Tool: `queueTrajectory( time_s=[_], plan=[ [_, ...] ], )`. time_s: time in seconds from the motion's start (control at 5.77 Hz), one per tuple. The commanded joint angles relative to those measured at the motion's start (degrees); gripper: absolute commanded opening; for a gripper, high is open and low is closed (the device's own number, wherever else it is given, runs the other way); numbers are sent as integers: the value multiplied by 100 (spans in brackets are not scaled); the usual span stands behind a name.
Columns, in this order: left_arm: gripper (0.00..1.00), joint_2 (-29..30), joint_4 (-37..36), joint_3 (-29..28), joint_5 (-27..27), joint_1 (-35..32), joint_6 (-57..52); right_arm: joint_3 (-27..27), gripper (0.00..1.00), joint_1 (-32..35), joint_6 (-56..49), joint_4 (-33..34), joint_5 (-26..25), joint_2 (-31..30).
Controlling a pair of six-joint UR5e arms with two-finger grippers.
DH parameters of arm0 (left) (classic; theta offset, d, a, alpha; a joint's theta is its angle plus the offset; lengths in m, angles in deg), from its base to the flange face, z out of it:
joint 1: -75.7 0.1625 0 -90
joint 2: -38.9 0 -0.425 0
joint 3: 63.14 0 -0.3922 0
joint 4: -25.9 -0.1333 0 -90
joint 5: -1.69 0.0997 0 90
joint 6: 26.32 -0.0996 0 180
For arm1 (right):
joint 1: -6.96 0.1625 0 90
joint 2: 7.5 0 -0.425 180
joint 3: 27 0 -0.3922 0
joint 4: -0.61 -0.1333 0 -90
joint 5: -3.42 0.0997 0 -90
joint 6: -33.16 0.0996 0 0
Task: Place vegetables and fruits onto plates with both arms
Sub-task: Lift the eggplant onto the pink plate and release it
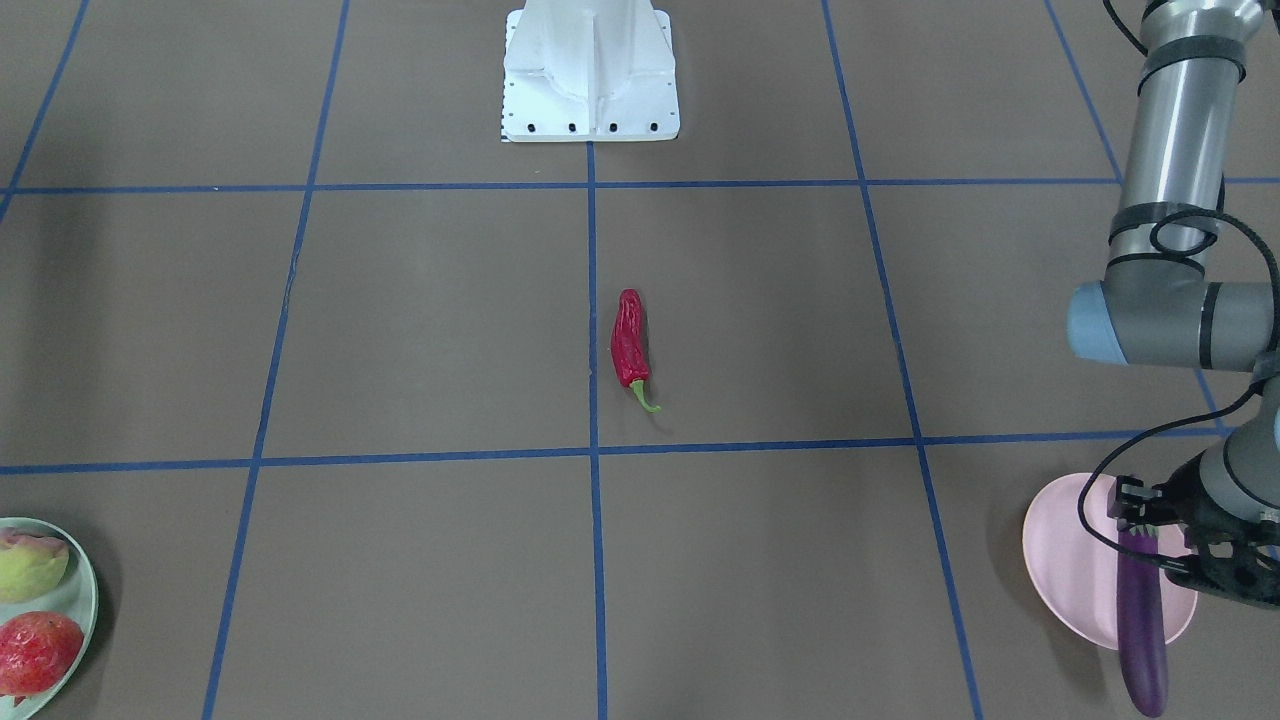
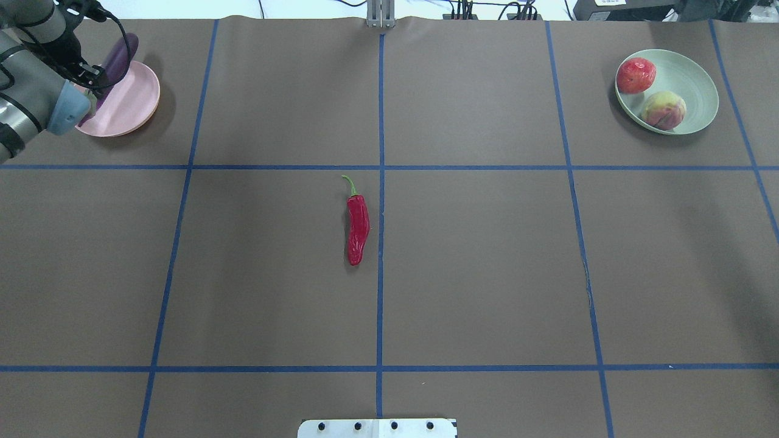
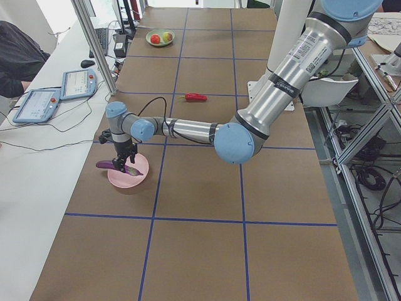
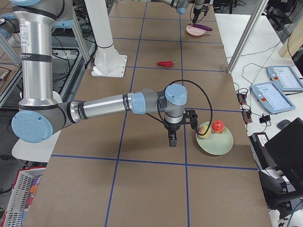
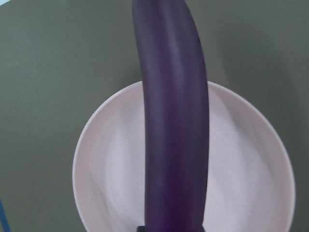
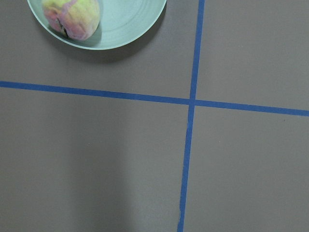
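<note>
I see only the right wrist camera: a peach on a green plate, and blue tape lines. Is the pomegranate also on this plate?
Observer: Yes, the pomegranate lies on the green plate, beside the peach.
Operator: Thank you. Where is the chili?
Observer: The chili pepper lies on the bare table near its centre, on no plate.
Operator: And what does the left arm do?
Observer: The left gripper is letting go of the eggplant over the pink plate.
</note>
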Motion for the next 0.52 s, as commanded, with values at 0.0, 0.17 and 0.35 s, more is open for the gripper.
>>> queueTrajectory(
  time_s=[0.0,0.17,0.35],
  plan=[
    [99,113,-321,407,-365,26,83,0,100,0,0,0,74,1],
    [99,306,-481,688,-847,113,928,0,100,0,0,0,74,1],
    [99,403,-474,1152,-913,697,2224,0,100,0,0,0,74,1]
  ],
)
